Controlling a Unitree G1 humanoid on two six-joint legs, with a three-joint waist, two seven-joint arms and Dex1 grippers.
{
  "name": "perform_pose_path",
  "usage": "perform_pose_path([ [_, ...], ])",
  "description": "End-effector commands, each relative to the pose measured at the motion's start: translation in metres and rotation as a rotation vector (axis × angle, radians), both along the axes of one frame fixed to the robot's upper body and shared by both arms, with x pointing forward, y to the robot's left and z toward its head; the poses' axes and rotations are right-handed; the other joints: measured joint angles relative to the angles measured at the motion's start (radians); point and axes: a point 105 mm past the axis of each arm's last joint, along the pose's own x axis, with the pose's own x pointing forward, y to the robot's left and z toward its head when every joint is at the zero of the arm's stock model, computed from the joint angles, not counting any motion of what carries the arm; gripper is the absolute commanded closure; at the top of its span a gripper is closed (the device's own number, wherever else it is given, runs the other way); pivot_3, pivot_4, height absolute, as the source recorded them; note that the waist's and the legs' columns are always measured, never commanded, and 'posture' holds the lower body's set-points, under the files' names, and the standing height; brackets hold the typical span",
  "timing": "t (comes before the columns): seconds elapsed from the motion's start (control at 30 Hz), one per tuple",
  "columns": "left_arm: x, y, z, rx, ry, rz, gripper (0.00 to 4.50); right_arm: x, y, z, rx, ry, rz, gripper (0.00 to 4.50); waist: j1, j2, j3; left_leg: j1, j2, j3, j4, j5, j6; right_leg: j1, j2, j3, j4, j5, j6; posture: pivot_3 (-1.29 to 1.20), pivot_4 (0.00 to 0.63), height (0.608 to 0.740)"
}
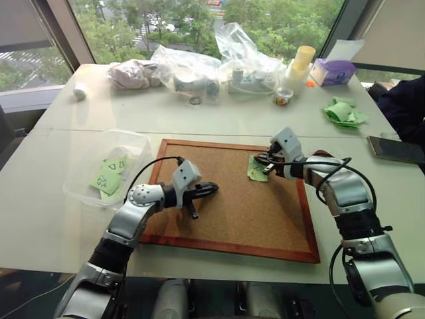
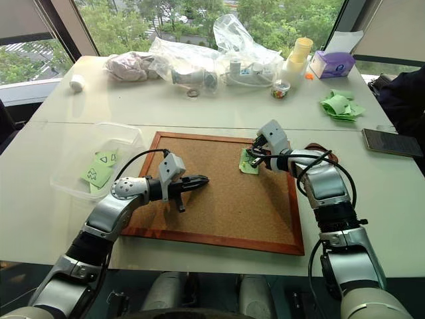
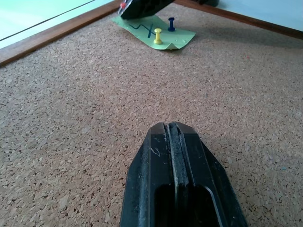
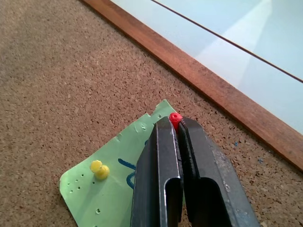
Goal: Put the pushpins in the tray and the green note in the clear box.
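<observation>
While right tool pinches one red pushpin, left tool closed, two pins remain.

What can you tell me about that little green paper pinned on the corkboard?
The green note is a small light-green paper square with dark blue pen marks and many tiny pinholes. It lies flat on the corkboard, near its far right corner, with one edge curling up slightly. A yellow pushpin and a blue pushpin stand in it. The right gripper reaches over it, jaws shut on a red pushpin at its edge.
</observation>
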Motion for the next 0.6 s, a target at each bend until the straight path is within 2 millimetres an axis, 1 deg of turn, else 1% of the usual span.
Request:
perform_pose_path([
  [0.03,-0.006,0.003,-0.020,0.042,0.078,0.007,4.50,-0.007,-0.021,0.048,0.046,-0.132,-0.060,4.45,0.001,0.000,0.000,0.000,0.000,0.000,0.000,0.000,0.000,0.000,0.000,0.000,0.000,0.000,0.000,0.00,0.150,0.740],
  [0.07,-0.006,0.003,-0.020,0.041,0.078,0.009,4.50,-0.008,-0.023,0.050,0.048,-0.134,-0.067,4.45,0.001,0.000,0.000,0.000,0.000,0.000,0.000,0.000,0.000,0.000,0.000,0.000,0.000,0.000,0.000,0.00,0.150,0.740],
  [0.2,-0.004,0.003,-0.021,0.040,0.078,0.013,4.50,-0.017,-0.057,0.056,0.036,-0.151,-0.187,4.45,-0.001,0.000,-0.001,0.001,0.000,0.000,0.000,0.000,0.000,0.001,0.000,0.000,0.000,0.000,0.000,0.00,0.150,0.740],
  [0.23,-0.004,0.003,-0.021,0.040,0.078,0.013,4.50,-0.019,-0.062,0.056,0.034,-0.153,-0.204,4.45,-0.001,0.000,-0.001,0.001,0.000,0.000,0.000,0.000,0.000,0.001,0.000,0.000,0.000,0.000,0.000,0.00,0.150,0.740],
  [0.3,-0.003,0.003,-0.021,0.038,0.077,0.012,4.50,-0.023,-0.085,0.051,0.039,-0.140,-0.289,4.45,0.000,0.000,-0.001,0.001,0.000,0.000,0.000,0.000,0.000,0.001,0.000,0.000,0.000,0.000,0.000,0.00,0.150,0.740],
  [0.37,-0.003,0.003,-0.021,0.039,0.076,0.010,4.50,-0.028,-0.105,0.041,0.032,-0.114,-0.362,4.45,0.001,0.001,-0.001,0.001,0.000,0.000,0.000,0.000,0.000,0.001,0.000,0.000,0.000,0.000,0.000,0.00,0.150,0.740],
  [0.5,-0.004,0.002,-0.021,0.038,0.077,0.004,4.50,-0.031,-0.126,0.023,0.043,-0.075,-0.444,4.45,0.001,0.002,-0.002,0.002,0.000,0.000,0.000,0.000,0.000,0.001,0.000,0.000,0.000,0.000,0.000,0.00,0.150,0.740],
  [0.6,-0.004,0.002,-0.022,0.039,0.079,0.000,4.50,-0.029,-0.134,0.014,0.053,-0.057,-0.477,4.45,-0.004,0.002,-0.002,0.003,0.000,0.000,0.000,0.000,0.000,0.003,0.000,0.000,0.000,0.000,0.000,0.00,0.150,0.740],
])
